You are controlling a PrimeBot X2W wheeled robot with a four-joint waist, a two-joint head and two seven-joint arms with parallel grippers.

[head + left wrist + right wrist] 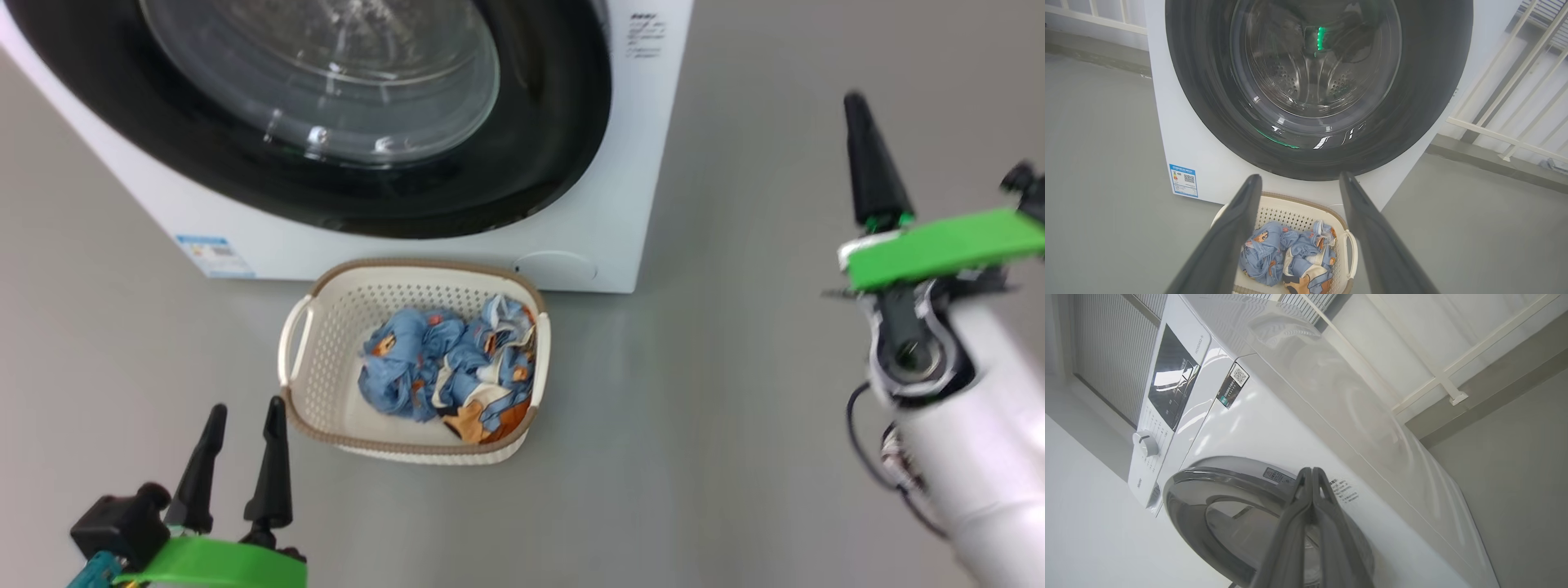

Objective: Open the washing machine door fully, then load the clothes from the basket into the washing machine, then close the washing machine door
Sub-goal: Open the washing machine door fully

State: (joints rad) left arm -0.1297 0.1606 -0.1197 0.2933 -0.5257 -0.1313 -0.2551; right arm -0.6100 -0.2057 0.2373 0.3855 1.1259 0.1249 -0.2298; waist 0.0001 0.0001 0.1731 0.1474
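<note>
Front-loading washing machine with its door closed, and a blue label and round flap low on the front. The basket stands on the grey floor directly before the door, holding the clothes. The left gripper, fingers spread and empty, hovers by the basket's near-left corner. The right gripper, fingers pressed together on nothing, is raised to the right of the machine. A white railing stands behind.

glossy black door, perforated plastic basket, cloth clothes
</note>
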